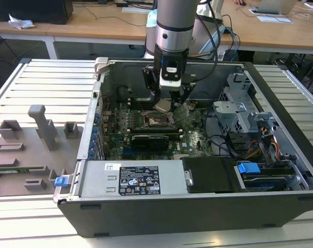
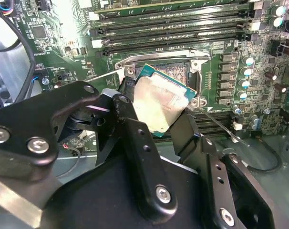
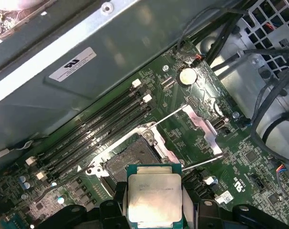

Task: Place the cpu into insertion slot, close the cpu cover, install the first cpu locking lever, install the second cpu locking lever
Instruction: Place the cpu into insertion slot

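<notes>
- The chip (image 1: 162, 105), a flat square with a pale metal top, is clear of the board and pinched by two opposite edges; its top faces the camera in both wrist views (image 2: 159, 102) (image 3: 154, 198)
- The gripper (image 1: 164, 102) has its two black fingers (image 2: 130, 114) pressed onto the chip's sides, so it is closed on the chip rather than spread (image 3: 154, 206)
- The socket (image 1: 157, 120) lies directly under the gripper and slightly to the near side of the chip in the exterior view. Chip and socket are apart, with a clear gap between them
- In the second wrist view the chip overlaps one corner of the socket (image 2: 178, 71), and it looks tilted rather than level with the board. In the first wrist view the bare dark socket bed (image 3: 130, 162) sits just beyond the chip's far edge
- Judged from this, the seating turns on bringing the chip square over the socket and flat to it
- The cover (image 3: 201, 126), a thin silver frame, stands swung open beside the socket, with a thin wire lever (image 3: 201, 163) raised next to it, so neither is fastened
- Long memory slots (image 3: 97, 129) run alongside the socket on the green board (image 1: 195, 139)
- The board lies inside an open computer case (image 1: 198, 217) on a slatted table (image 1: 43, 82)
</notes>
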You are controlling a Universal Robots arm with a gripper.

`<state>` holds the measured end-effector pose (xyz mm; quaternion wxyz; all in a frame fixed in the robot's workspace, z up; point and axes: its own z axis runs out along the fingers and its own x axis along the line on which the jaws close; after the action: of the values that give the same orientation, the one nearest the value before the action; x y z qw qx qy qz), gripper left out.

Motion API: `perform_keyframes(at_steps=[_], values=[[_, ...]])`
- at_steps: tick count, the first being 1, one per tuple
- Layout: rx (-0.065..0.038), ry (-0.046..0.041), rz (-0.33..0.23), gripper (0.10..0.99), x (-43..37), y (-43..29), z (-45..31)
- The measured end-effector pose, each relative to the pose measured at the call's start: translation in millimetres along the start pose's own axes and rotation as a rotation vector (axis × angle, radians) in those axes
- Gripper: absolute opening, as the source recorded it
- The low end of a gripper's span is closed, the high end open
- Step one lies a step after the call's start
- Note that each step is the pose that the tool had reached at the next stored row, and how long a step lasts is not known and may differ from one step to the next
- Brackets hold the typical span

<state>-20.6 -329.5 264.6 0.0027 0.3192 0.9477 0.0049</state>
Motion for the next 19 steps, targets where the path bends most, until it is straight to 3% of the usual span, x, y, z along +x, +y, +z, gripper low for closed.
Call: perform_keyframes(at_steps=[11,19], values=[[0.005,-0.0045,0.072,0.541,0.0,0.0,0.2],[0.005,-0.0047,0.091,0.541,0.0,0.0,0.2]])
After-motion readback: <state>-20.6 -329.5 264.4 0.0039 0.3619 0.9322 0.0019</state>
